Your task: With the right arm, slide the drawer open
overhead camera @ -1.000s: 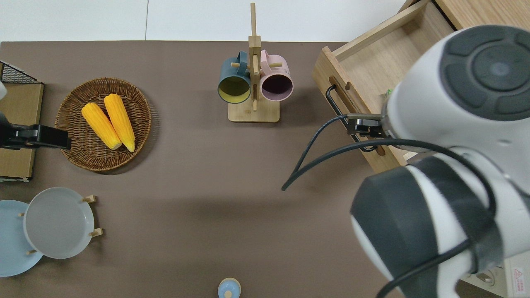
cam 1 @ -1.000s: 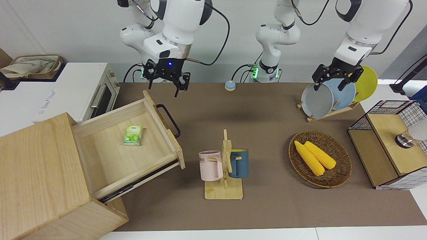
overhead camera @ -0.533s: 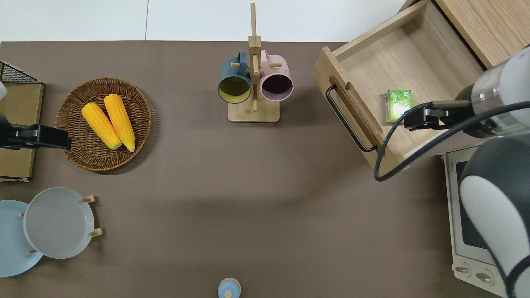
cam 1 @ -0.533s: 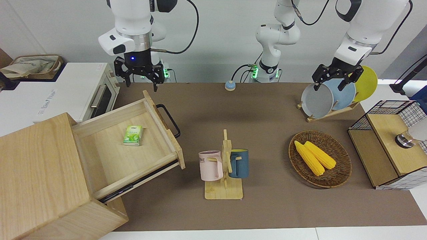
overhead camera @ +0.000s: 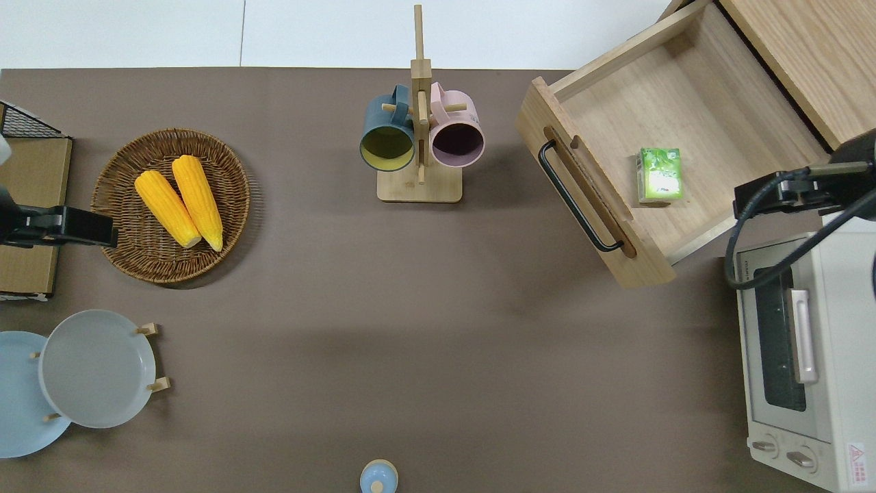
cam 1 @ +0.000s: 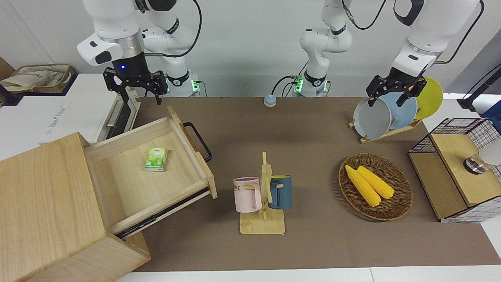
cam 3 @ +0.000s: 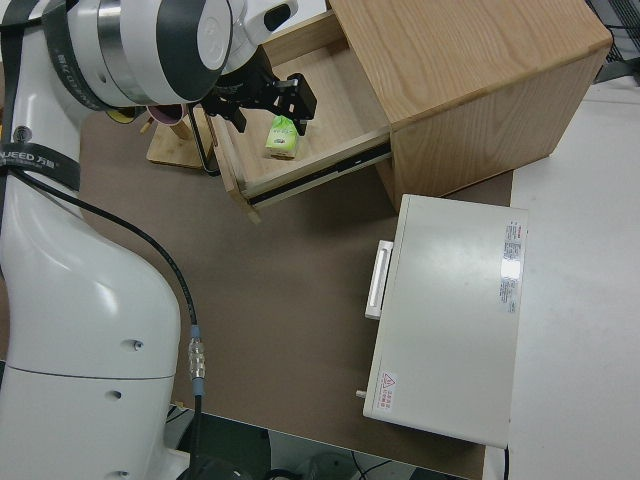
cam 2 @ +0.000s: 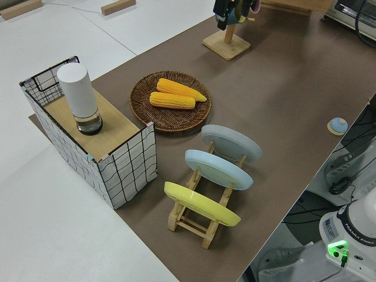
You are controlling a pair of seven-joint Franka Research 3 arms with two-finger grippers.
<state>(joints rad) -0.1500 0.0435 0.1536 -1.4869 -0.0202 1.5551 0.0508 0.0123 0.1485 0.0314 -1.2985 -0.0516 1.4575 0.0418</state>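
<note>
The drawer (cam 1: 129, 184) (overhead camera: 712, 116) stands pulled far out of the large wooden cabinet (cam 1: 43, 207). Its black bar handle (cam 1: 199, 141) (overhead camera: 578, 198) is free, with nothing touching it. Inside the drawer lies a small green box (cam 1: 156, 158) (overhead camera: 660, 176) (cam 3: 283, 138). My right gripper (cam 1: 135, 84) (cam 3: 265, 100), with its blue light on, hangs open and empty up in the air. It is over the gap between the drawer's corner nearest the robots and the toaster oven, well clear of the handle. My left gripper (cam 1: 393, 92) is parked, open and empty.
A white toaster oven (cam 1: 78, 109) (overhead camera: 807, 370) stands beside the cabinet, nearer to the robots. Mid-table is a mug rack (cam 1: 263, 196) with two mugs. Toward the left arm's end are a wicker basket (cam 1: 399, 203) of corn, a plate rack (cam 1: 387, 113) and a wire-grid cabinet (cam 1: 458, 172).
My right gripper has swung away from above the drawer handle toward the toaster oven and risen. The drawer, the box and the left arm have not moved.
</note>
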